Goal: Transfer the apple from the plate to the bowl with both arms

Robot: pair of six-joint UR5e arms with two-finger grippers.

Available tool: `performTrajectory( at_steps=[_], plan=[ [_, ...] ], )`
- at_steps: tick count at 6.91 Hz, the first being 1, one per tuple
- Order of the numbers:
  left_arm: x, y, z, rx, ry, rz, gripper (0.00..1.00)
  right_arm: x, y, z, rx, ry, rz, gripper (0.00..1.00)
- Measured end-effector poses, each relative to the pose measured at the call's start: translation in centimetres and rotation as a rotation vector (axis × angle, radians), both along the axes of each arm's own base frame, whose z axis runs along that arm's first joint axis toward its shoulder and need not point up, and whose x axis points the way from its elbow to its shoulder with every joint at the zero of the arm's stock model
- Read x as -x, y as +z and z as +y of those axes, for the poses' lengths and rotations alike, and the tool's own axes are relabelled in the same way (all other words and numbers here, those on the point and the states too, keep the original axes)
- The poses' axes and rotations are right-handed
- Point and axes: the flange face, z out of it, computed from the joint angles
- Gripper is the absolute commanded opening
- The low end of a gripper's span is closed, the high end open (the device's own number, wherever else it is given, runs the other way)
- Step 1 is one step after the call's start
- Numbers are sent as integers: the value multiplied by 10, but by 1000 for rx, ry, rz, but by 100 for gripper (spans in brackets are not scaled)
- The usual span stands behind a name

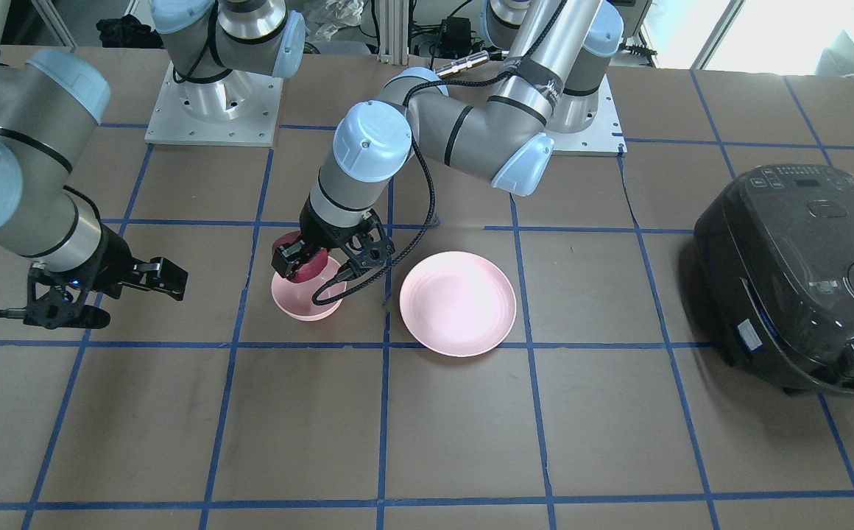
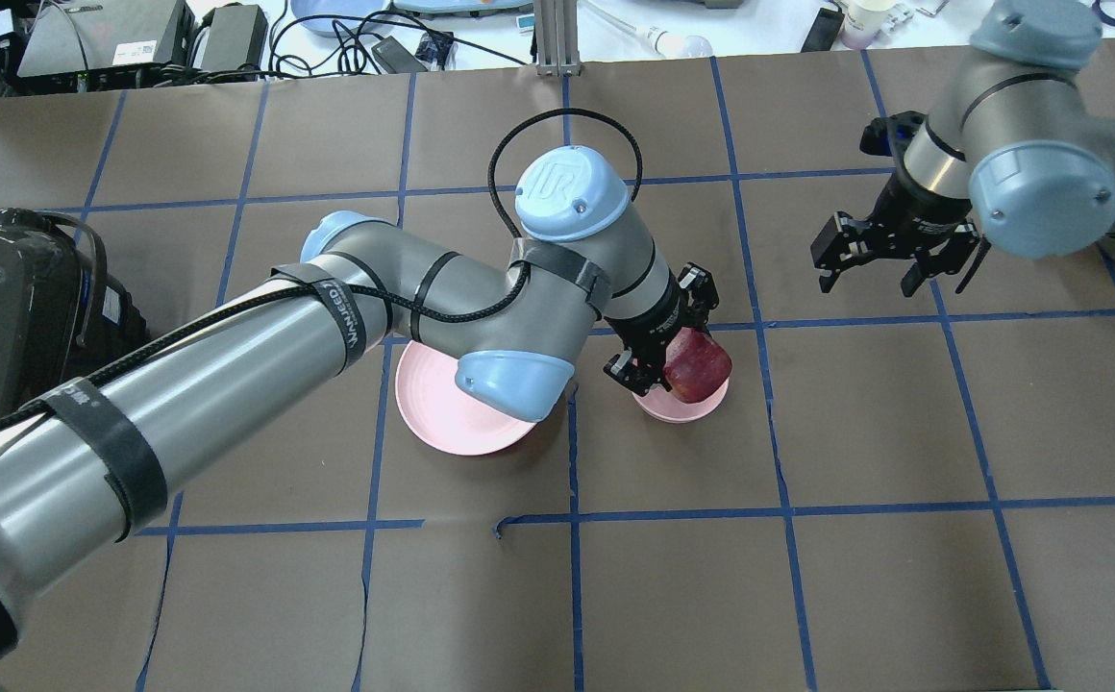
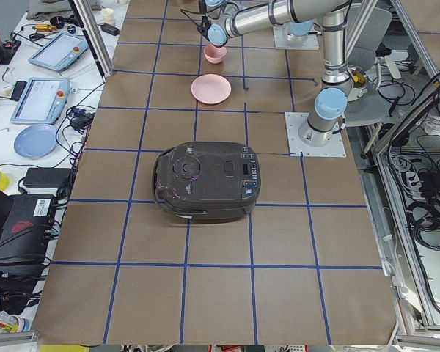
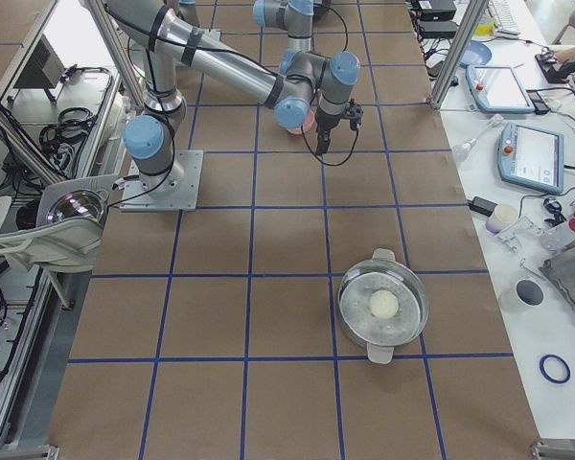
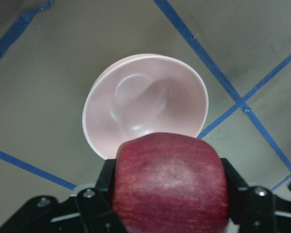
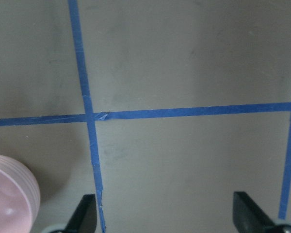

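Observation:
The dark red apple (image 2: 699,367) is held in my left gripper (image 2: 670,359), whose fingers are shut on its sides. It hangs just above the small deep pink bowl (image 2: 681,408). The left wrist view shows the apple (image 5: 172,182) over the near rim of the empty bowl (image 5: 145,104). In the front view the apple (image 1: 308,265) is over the bowl (image 1: 308,300), and the wide pink plate (image 1: 458,302) lies empty beside it. The plate (image 2: 452,415) is partly under my left arm. My right gripper (image 2: 889,274) is open and empty, off to the side above the table; it also shows in the front view (image 1: 96,298).
A black rice cooker (image 1: 802,280) stands at my left end of the table, also seen from overhead (image 2: 0,308). A steel pot with a glass lid (image 4: 383,305) stands at my right end. Blue tape lines grid the brown tabletop.

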Motion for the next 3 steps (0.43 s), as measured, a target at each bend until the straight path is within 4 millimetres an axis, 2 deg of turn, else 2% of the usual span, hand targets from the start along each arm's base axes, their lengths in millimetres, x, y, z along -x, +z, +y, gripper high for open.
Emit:
performTrajectory(
  at_steps=[1, 2, 3],
  plan=[
    [1, -13, -2, -9, -5, -9, 14, 10, 15, 2, 26, -9, 10, 100],
    [1, -25, -3, -16, -8, -25, 34, 13, 29, 5, 52, -14, 18, 100],
    [1, -34, -5, -17, -10, -43, 78, 13, 37, 7, 67, -19, 22, 100]
  ],
)
